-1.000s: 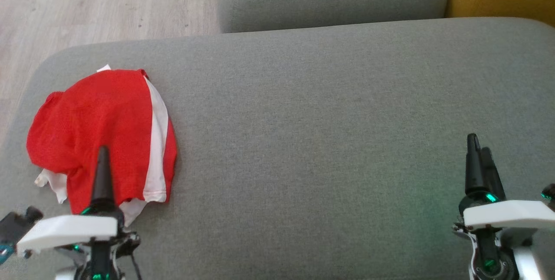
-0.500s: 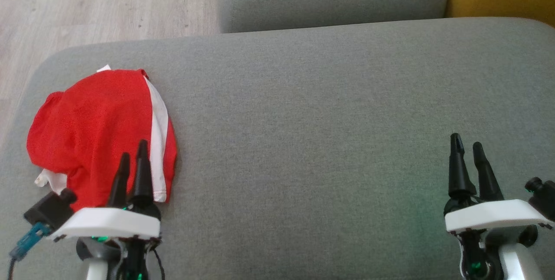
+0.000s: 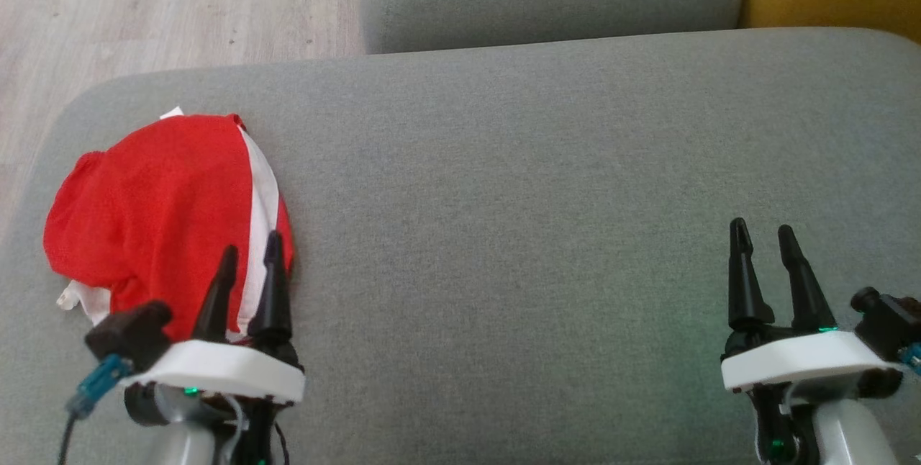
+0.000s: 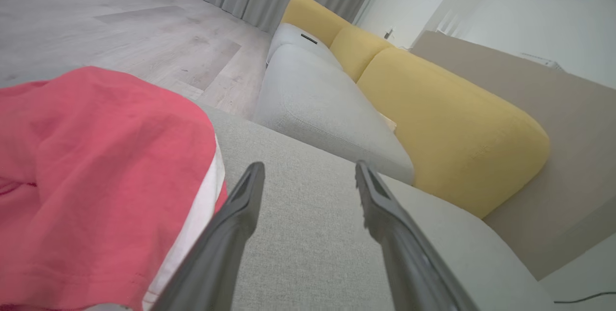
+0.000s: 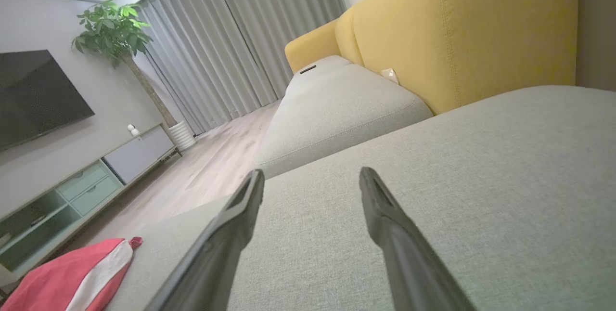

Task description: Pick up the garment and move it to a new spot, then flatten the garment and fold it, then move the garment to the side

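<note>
Both hands released: left hand (image 3: 252,243) beside red garment (image 3: 144,199), right hand (image 3: 761,226) well apart.

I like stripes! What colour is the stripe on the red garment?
The stripe is white, clearest in head view.

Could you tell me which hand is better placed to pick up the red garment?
Left. The left hand is open at the near edge of the red garment, while the right hand, also open, hovers over the grey cushion far to the other side.
</note>
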Tool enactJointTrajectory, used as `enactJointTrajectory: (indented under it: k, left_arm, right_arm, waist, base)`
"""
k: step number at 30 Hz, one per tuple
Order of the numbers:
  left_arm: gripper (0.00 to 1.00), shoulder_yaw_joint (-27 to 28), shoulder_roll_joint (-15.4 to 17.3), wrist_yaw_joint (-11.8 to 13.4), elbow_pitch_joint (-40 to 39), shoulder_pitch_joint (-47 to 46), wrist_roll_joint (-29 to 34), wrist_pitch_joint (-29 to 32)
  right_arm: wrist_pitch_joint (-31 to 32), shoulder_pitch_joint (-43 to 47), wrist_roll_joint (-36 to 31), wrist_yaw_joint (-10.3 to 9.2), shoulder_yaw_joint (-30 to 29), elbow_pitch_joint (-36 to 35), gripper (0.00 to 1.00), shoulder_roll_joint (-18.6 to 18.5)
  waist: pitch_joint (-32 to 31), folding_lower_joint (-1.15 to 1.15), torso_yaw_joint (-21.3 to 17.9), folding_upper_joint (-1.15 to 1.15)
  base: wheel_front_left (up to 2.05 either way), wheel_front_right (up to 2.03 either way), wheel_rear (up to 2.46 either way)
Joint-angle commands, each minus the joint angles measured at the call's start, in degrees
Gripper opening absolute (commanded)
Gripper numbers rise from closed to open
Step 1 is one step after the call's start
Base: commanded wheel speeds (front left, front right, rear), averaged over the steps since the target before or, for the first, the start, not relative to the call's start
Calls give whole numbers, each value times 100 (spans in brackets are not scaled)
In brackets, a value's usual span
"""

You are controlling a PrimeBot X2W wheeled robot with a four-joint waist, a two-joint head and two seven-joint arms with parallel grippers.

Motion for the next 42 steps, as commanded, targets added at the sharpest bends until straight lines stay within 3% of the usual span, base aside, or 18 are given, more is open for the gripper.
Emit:
enactJointTrajectory:
  k: [1,12,29,34,42]
  left_arm:
    - [100,34,125,51,-265,-239,219,-83]
    - [100,-512,401,479,-229,-287,1059,-268]
    - [100,-1407,860,1339,-178,-444,2305,-552]
    - [100,-1433,800,1398,-379,-441,2294,-636]
    - [100,-902,432,1022,-537,-246,2335,-770]
  right_arm:
    - [-89,-278,-225,-3,109,-260,100,-45]
    - [-275,-245,-1105,-3,191,-316,100,-49]
    - [-562,-251,-2537,-4,383,-425,100,-55]
    - [-646,-232,-2633,-4,358,-437,100,-57]
    - [-781,-213,-2478,-4,354,-454,100,-60]
  waist:
    - [0,0,-1,0]
    - [2,0,3,0]
    - [6,0,1,0]
    - [17,0,16,0]
    - [36,0,41,0]
  base:
    - [0,0,0]
    - [0,0,0]
    - [0,0,0]
    - [0,0,0]
    - [0,0,0]
